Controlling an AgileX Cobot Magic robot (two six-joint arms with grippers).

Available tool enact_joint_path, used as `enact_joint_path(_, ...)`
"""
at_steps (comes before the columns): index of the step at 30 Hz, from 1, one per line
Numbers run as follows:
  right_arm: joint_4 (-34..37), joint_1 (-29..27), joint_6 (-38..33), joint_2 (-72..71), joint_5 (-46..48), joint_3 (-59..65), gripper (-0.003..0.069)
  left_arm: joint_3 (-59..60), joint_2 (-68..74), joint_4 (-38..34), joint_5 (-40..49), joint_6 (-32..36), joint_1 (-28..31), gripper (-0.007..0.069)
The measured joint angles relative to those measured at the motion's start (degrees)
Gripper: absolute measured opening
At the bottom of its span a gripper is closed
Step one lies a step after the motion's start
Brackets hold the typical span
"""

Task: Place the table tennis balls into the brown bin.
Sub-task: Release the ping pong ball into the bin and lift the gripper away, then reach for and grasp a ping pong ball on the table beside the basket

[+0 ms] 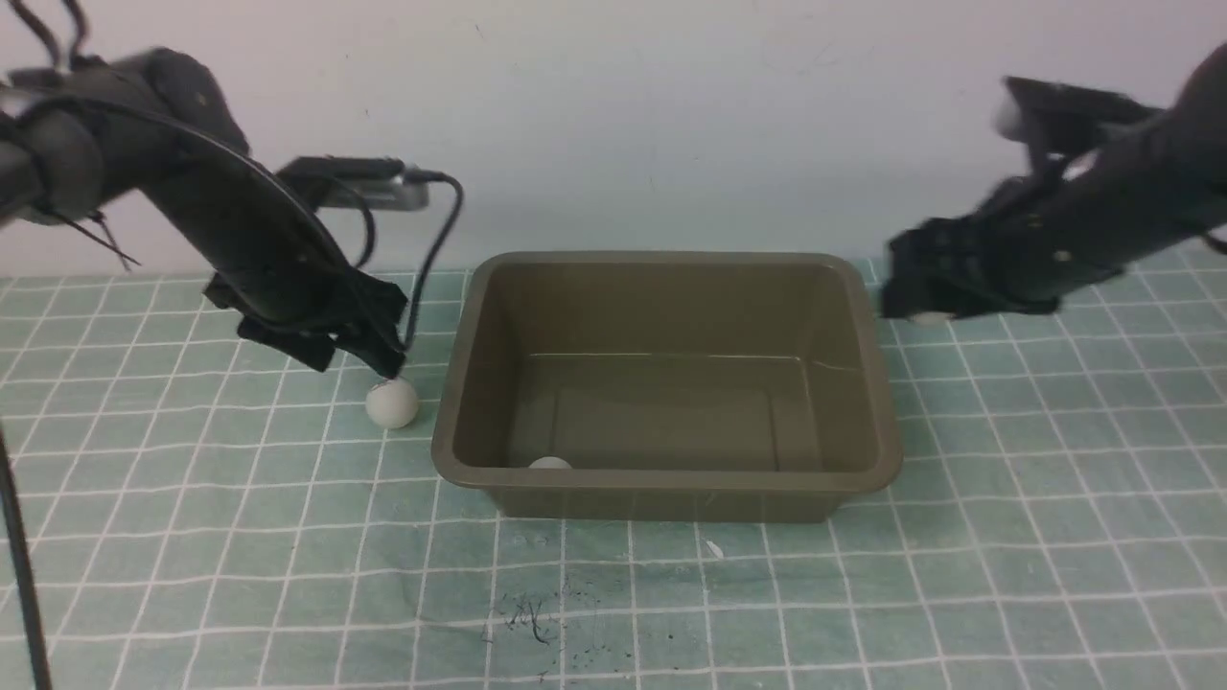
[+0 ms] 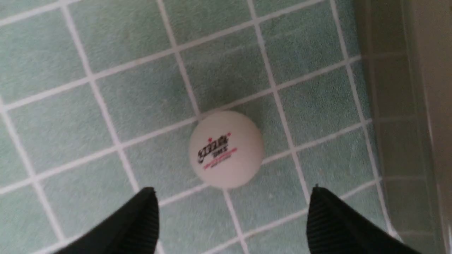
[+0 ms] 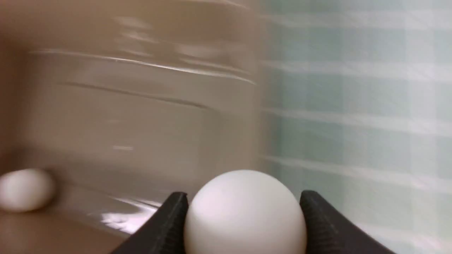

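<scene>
One white table tennis ball with a printed logo (image 1: 392, 402) (image 2: 226, 149) lies on the green mat just left of the brown bin (image 1: 671, 484). My left gripper (image 1: 359, 362) (image 2: 233, 191) hangs open just above and behind it, fingers apart and holding nothing. A second ball (image 1: 550, 464) (image 3: 24, 189) rests inside the bin at its near left corner. My right gripper (image 1: 925, 309) (image 3: 243, 198) is raised beside the bin's far right corner, shut on a third ball (image 3: 243, 215). The bin's wall (image 3: 123, 106) fills much of the right wrist view.
A green mat with a white grid (image 1: 863, 594) covers the table. A pale wall (image 1: 671, 115) stands behind the bin. The left arm's cable (image 1: 436, 240) loops down near the bin's far left corner.
</scene>
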Motion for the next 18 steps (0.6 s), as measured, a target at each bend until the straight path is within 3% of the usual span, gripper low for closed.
enact_joint_path(2,3.4,2.8,-4.0,1.2,-1.3,-1.1,0.0367,0.0,1.8,0.0,-2.3,0.0,-0.9,0.0567)
enact_joint_path(5,7.2,5.0,-6.5,3.8,-1.0,-4.5,0.0496,0.0,5.1,0.3,-5.0,-0.8,-1.1,0.0567)
enact_joint_path(7,7.0,4.9,-6.7,3.8,2.4,-7.8,0.0596,0.0,6.6,1.0,-5.4,-1.5,-1.1,0.0482)
enact_joint_path(8,6.9,4.9,-6.7,3.7,2.7,-8.1,0.0601,0.0,6.7,1.1,-5.4,-1.5,-1.1,0.0482)
enact_joint_path(10,5.1,4.1,-6.4,2.2,6.2,-10.4,0.0617,-0.5,6.8,2.0,-4.3,-1.8,-1.1,0.0333)
enact_joint_path(13,-1.2,1.9,-4.3,-3.4,10.0,-11.5,0.0511,-3.3,5.0,2.7,-1.1,-1.9,-1.0,0.0354)
enact_joint_path(16,-9.6,-1.4,-0.5,-12.0,12.2,-9.3,0.0281,-7.4,0.2,0.9,2.5,-1.9,-1.3,0.0355)
enact_joint_path(17,-12.4,-3.4,1.3,-16.7,12.3,-6.2,0.0156,-9.1,-2.6,-1.5,3.4,-1.6,-2.0,0.0355)
enact_joint_path(18,-13.3,-4.1,2.2,-18.8,12.1,-4.5,0.0113,-9.5,-4.1,-3.1,3.6,-1.0,-2.5,0.0355)
